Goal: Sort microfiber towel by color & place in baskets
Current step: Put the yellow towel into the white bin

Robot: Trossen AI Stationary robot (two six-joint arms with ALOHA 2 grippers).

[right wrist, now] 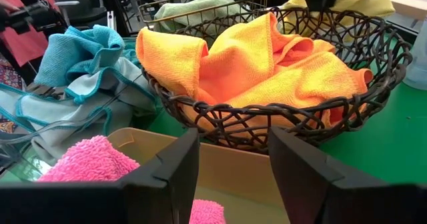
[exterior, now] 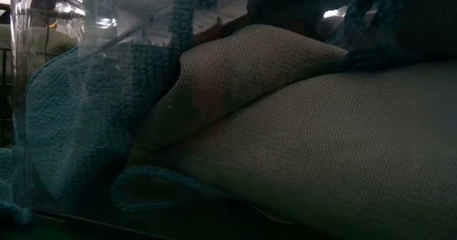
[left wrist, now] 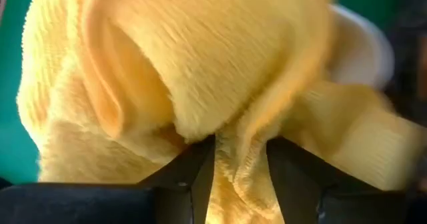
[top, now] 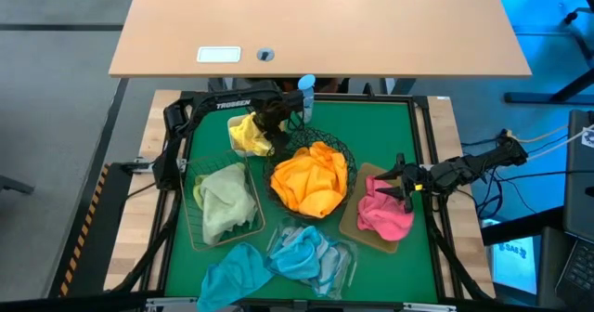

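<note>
My left gripper (top: 267,124) is opening, letting go of a yellow microfiber towel (top: 247,134) near the mat's far edge; a white tub (left wrist: 360,44) shows behind the cloth. My right gripper (top: 401,188) is open over the tan tray (top: 356,227), just above the pink towel (top: 382,214) lying in it. Orange towels (top: 310,180) fill the round black wire bowl (right wrist: 373,71). Pale green towels (top: 223,199) lie in the rectangular wire basket (top: 198,236). Light blue towels (top: 299,253) sit in the clear tray (top: 347,262), and one (top: 234,277) spills out toward the near edge. A bunched fold of the yellow towel (left wrist: 237,161) lies between my left gripper's two parting fingers (left wrist: 193,177). Several layers run down through the gap. The rest of the cloth bulges out past the fingertips; whether it rests on the tub or hangs clear I cannot tell.
A small blue-capped spray bottle (top: 306,89) stands at the mat's far edge, close to the left gripper. The green mat (top: 390,126) shows bare to the far right. A tan desk (top: 316,24) lies beyond the table. Blue cloth and the clear tray's wall (exterior: 50,90) block the low view.
</note>
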